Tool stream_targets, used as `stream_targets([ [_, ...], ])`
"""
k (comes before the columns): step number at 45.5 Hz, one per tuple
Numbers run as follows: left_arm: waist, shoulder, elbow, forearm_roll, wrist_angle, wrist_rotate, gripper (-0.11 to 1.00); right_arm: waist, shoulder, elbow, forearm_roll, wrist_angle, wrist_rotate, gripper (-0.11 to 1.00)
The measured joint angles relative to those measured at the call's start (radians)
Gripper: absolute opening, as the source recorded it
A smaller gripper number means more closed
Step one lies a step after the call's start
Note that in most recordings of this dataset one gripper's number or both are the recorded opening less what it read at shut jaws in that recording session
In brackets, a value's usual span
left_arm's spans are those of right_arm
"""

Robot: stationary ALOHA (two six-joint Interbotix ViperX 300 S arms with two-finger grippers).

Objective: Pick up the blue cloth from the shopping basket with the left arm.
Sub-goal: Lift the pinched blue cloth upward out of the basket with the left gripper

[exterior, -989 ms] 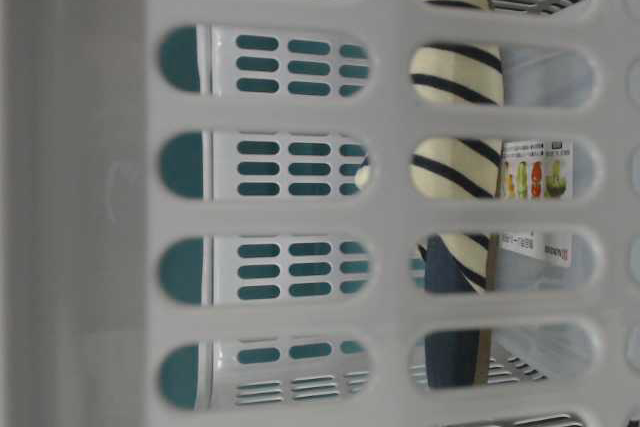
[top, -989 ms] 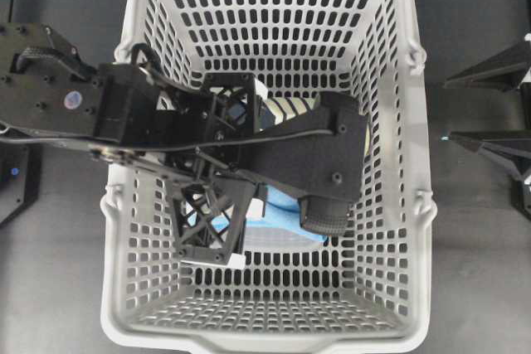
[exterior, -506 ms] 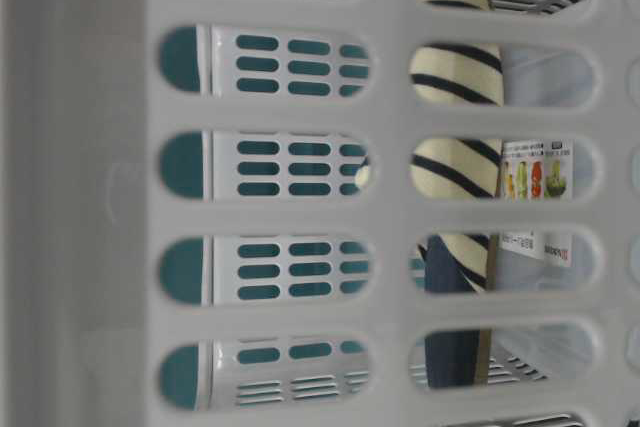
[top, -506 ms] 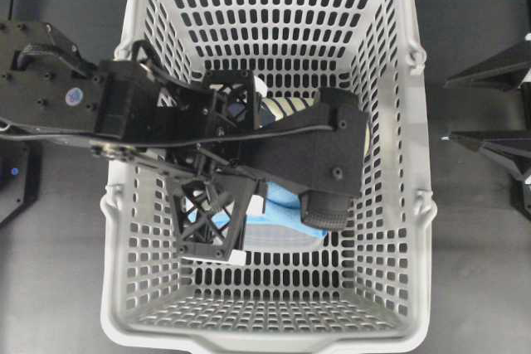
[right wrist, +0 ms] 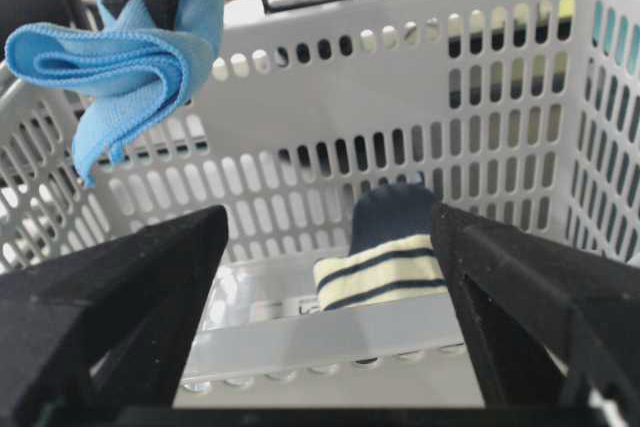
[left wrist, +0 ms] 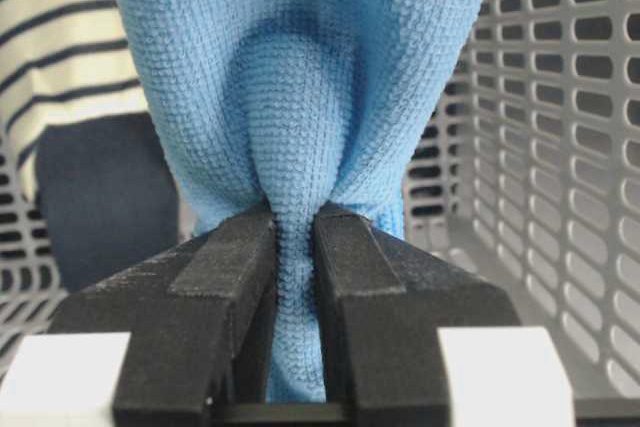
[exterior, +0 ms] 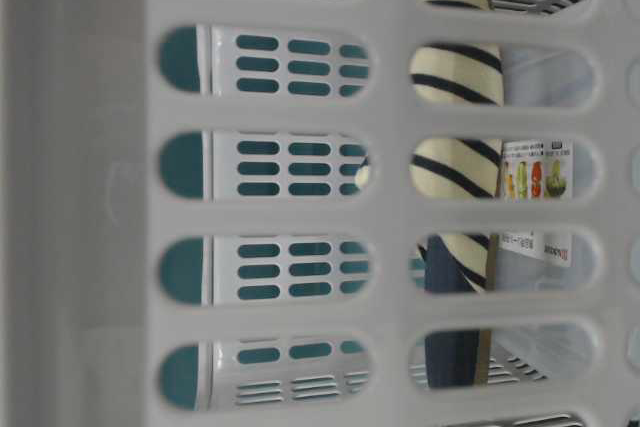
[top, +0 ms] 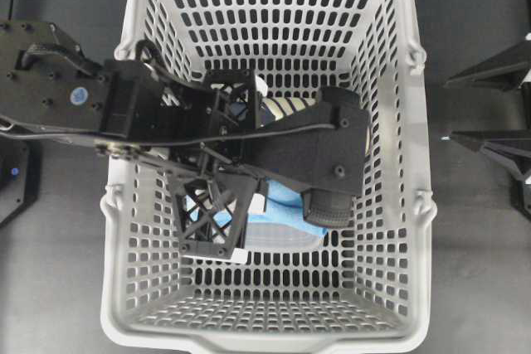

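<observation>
Blue cloth (left wrist: 300,77) is pinched at a gathered fold between the two black pads (left wrist: 225,267) of the left gripper (left wrist: 295,247); jaws closed hard enough that the fabric necks down to a thin strip between them and balloons out beyond. In the right wrist view the cloth (right wrist: 120,67) hangs bunched and drooping from the gripper, above the rim line of the shopping basket (right wrist: 500,97) and apparently clear of the floor. Judgement: grasp secure, lift underway or near done. Overhead, the left arm (top: 149,113) reaches in over the basket's left wall (top: 145,205), and its bulk hides most of the cloth (top: 286,217). Grabbing a fold, not an edge, likely explains the crumpled hang. Striped slipper (right wrist: 385,252) lies on a clear plastic container in the basket, well apart from the cloth, navy end to the far wall. Right gripper (right wrist: 330,347) sits outside the basket, fingers spread wide, holding nothing; presumably parked out of the way.
</observation>
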Motion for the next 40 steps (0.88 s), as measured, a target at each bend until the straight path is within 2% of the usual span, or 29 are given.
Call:
stream_targets([
  [40, -0.002, 0.0, 0.014, 0.0, 0.002, -0.008, 0.09, -0.002, -0.026, 0.005, 0.0, -0.002, 0.0, 0.79],
])
